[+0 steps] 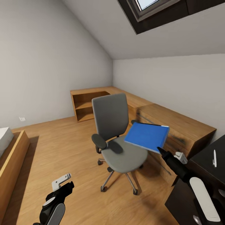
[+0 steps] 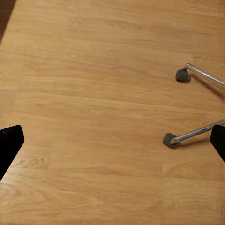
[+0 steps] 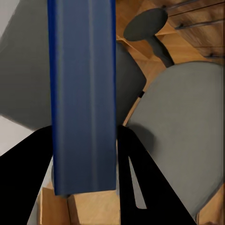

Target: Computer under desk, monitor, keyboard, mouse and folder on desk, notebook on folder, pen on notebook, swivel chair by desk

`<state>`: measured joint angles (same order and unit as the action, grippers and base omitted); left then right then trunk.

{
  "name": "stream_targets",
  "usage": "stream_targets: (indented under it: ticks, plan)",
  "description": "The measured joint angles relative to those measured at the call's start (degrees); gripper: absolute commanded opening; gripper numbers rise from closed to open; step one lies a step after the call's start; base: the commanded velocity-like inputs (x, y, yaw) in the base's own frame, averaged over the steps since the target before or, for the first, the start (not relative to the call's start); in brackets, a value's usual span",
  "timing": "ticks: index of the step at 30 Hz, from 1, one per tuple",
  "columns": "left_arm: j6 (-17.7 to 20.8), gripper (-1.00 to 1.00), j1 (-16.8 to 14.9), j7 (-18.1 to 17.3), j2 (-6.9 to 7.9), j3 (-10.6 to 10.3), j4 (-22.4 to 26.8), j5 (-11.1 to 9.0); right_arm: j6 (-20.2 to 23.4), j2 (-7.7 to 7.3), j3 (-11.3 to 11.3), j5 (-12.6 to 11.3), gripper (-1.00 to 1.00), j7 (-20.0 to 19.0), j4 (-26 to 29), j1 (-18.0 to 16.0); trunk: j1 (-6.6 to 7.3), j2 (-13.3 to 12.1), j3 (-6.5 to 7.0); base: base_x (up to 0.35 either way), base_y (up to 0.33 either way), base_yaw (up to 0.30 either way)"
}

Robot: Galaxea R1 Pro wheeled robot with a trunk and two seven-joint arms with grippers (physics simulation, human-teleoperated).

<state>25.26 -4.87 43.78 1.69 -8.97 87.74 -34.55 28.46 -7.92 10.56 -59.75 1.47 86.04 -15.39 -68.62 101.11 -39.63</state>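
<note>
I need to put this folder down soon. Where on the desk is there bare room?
The right claw holds the bright blue flat folder above the grey swivel chair. The black desk top at lower right looks bare between its near corner and the thin white pen; the pen borders the free patch, and the rest of the desk is out of frame.

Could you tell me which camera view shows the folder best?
The head view: the whole folder shows, held by the right gripper above the chair. The right wrist view gives only a close strip between its fingers.
</note>
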Motion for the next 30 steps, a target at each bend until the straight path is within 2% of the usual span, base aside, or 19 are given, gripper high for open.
stream_targets:
  ticks: [5,16,22,27,30]
  plan:
    - [-0.01,1.0,0.0,-0.14,0.0,0.04,0.14,0.01,0.32,0.49,0.1,-0.03,-1.0,1.73,3.3,1.73,1.1,-2.01,0.9,0.0,0.0,0.0]
    - [-0.01,1.0,0.0,-0.18,0.0,0.02,0.17,0.01,0.28,0.54,0.28,-0.44,-1.0,1.92,3.78,2.24,3.52,-6.42,2.87,0.0,0.0,0.0]
    - [-0.01,1.0,0.0,-0.23,0.0,0.03,0.18,0.01,0.51,0.51,1.38,-0.52,-1.0,1.87,3.8,2.24,4.83,-8.83,3.95,0.0,0.0,0.0]
    - [0.11,1.0,0.0,-0.39,0.03,-0.03,-4.28,-0.11,0.61,0.48,1.68,-0.54,-1.0,1.85,3.8,2.24,5.93,-10.83,4.85,0.0,0.0,0.0]
    - [0.09,1.0,0.0,-0.4,0.03,0.15,-5.06,-0.09,0.51,0.59,1.67,-0.54,-1.0,1.85,3.65,2.25,6.59,-12.04,5.39,0.0,0.0,0.0]
